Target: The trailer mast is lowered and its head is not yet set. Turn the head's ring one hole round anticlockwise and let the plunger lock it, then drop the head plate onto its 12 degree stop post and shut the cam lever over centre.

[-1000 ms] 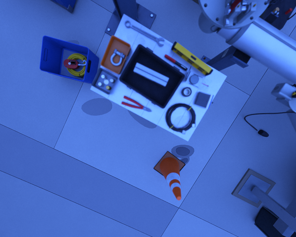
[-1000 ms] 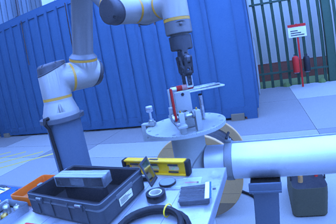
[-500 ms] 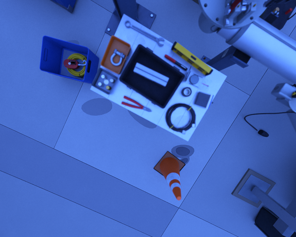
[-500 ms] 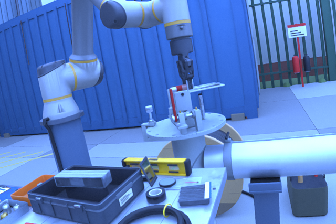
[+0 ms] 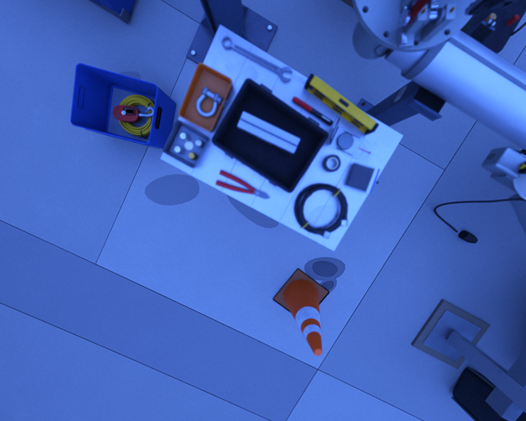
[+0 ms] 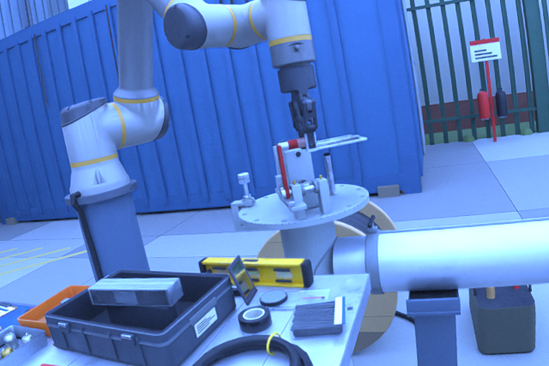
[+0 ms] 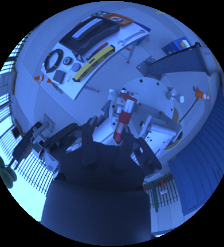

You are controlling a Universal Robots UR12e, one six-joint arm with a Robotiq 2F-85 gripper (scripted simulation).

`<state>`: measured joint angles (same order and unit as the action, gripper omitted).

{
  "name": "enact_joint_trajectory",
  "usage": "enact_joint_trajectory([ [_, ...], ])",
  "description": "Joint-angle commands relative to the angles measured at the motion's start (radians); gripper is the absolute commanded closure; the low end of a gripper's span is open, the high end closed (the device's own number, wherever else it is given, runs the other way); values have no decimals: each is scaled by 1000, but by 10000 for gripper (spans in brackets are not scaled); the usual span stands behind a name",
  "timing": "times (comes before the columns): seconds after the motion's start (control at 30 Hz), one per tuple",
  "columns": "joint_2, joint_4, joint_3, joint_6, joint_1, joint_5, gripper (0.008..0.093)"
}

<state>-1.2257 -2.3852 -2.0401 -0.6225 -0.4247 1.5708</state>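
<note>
The mast head stands behind the tool table, at the end of the lowered mast tube (image 6: 461, 253). Its round ring (image 6: 303, 207) carries holes along the rim and a plunger knob (image 6: 244, 181) at its left edge. On the ring sits a bracket with the head plate (image 6: 339, 140), which lies raised and near level above a stop post (image 6: 328, 166). The red cam lever (image 6: 281, 169) stands upright, with its red and white handle (image 7: 124, 117) pointing sideways at the top. My gripper (image 6: 310, 139) hangs straight down over the end of that handle. The gripper is open and holds nothing.
The white tool table (image 5: 279, 136) carries an open black case (image 5: 269, 134), a yellow level (image 6: 257, 271), a cable coil (image 5: 320, 209), tape and pliers. A blue crate (image 5: 120, 105) sits beside it. A traffic cone (image 5: 306, 312) lies on the floor. A blue container wall stands behind the mast head.
</note>
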Motion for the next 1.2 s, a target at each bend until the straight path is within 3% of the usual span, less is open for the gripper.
enact_joint_trajectory([
  [0.0, -1, 0, 1, 0, 0, 0, 434],
  [0.47, 0, -1, 1, 0, 0, 0, 434],
  [1.17, 0, -1, 1, 0, 0, 0, 854],
])
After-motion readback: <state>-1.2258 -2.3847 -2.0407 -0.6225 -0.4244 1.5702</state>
